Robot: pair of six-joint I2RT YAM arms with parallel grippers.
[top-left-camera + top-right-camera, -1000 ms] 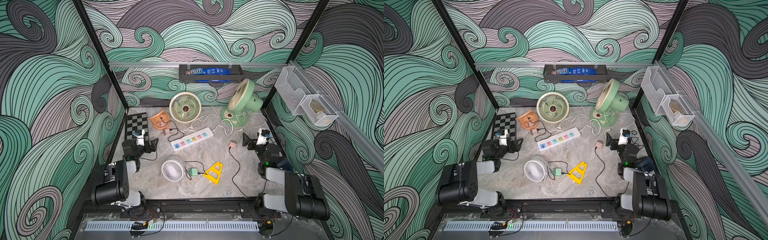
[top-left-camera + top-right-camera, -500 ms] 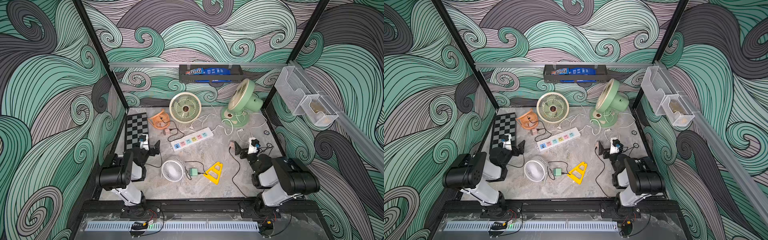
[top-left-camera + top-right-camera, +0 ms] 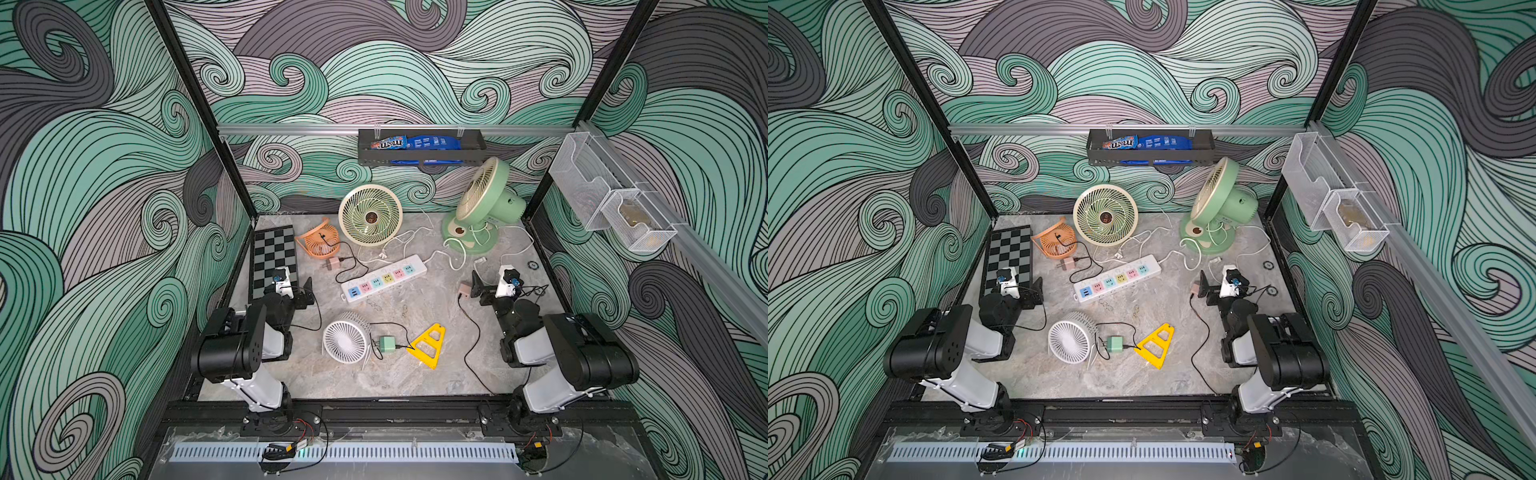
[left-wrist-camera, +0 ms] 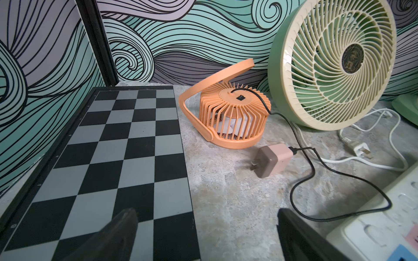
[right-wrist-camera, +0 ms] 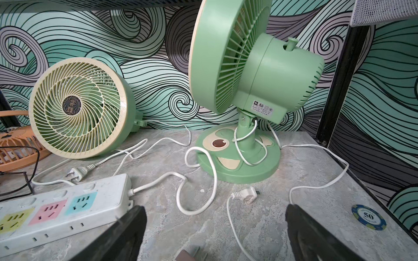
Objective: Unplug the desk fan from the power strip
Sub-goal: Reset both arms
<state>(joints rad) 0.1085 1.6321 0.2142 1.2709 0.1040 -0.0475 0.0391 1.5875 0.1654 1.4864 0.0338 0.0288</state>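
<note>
A: Low over the marble tabletop, right gripper spread wide, clasping nothing. Same for left gripper, gaping, straddling the chessboard edge.
B: And the power strip?
A: Mid-table between both arms, lying flat — white cord looping off its end near the green pedestal fan.
B: Plugs?
A: White two-pin plug loose on the stone behind the strip's middle; white angled plug loose too — nearer the fan's base.

My power strip lies flat and slanted mid-table between my 2 arms. It is a long white bar with 6 pastel socket squares: blue, pink, teal, yellow, pink, teal, every one bare. The green desk fan stands upright behind it, apart.
</note>
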